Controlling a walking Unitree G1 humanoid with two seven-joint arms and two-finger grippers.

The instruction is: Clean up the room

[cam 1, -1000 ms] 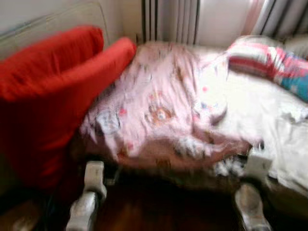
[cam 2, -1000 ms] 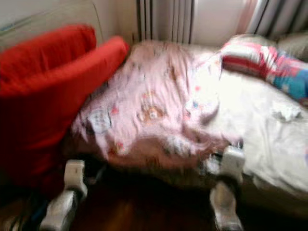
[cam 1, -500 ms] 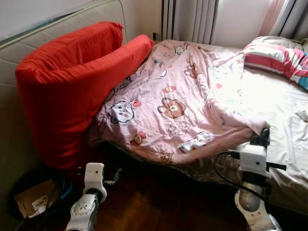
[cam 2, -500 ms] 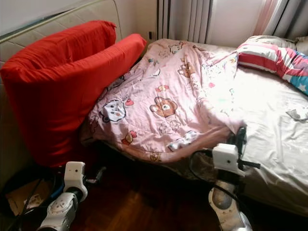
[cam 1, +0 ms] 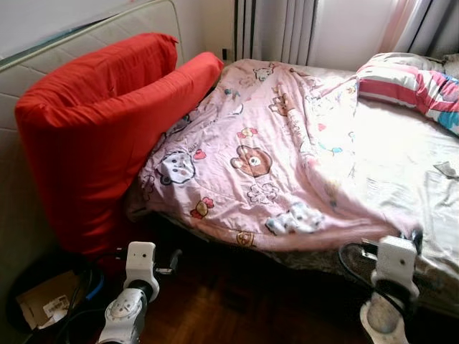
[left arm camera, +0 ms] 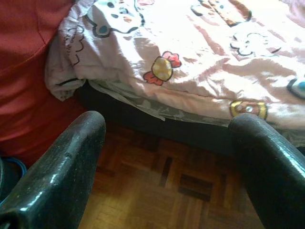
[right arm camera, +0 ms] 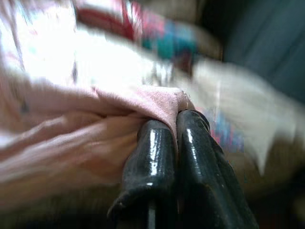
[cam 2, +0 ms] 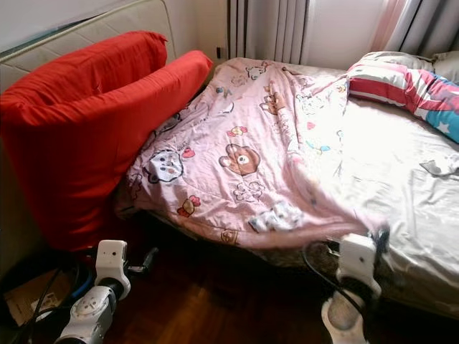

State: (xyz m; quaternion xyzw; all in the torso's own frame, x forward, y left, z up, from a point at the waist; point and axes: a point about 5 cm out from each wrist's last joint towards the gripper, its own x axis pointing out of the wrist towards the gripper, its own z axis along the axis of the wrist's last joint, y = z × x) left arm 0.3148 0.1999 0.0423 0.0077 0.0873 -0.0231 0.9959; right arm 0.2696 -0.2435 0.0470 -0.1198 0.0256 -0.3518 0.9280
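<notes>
Head cam: pink cartoon-print blanket [cam 1: 265,150] spread over the left half of the bed [cam 1: 401,150], its lower hem hanging off the mattress edge above the parquet floor [cam 1: 244,308]. Big red cushion [cam 1: 93,129] leans against the padded headboard [cam 1: 29,64] on the robot's left, touching the blanket's edge. Striped pillow [cam 1: 409,79] lies at the far right of the bed, grey curtains [cam 1: 276,29] behind. Right gripper [cam 1: 414,236] sits at the blanket's lower right corner on the bed edge, with a black cable looping beside its wrist. Left gripper [cam 1: 171,261] is low over the floor near the cushion's base, apart from the blanket; a cardboard piece [cam 1: 43,308] lies in a dark round bin beside it. Left wrist cam: left fingers [left arm camera: 62,171] spread wide with nothing between them, parquet below, blanket hem and a strip of grey sheet [left arm camera: 143,102] ahead, red cushion to one side. Right wrist cam: blurred, but the right fingers [right arm camera: 152,157] are pressed together, pinching a fold of the pink blanket [right arm camera: 152,102]; the striped pillow [right arm camera: 138,24] is smeared in the background.
</notes>
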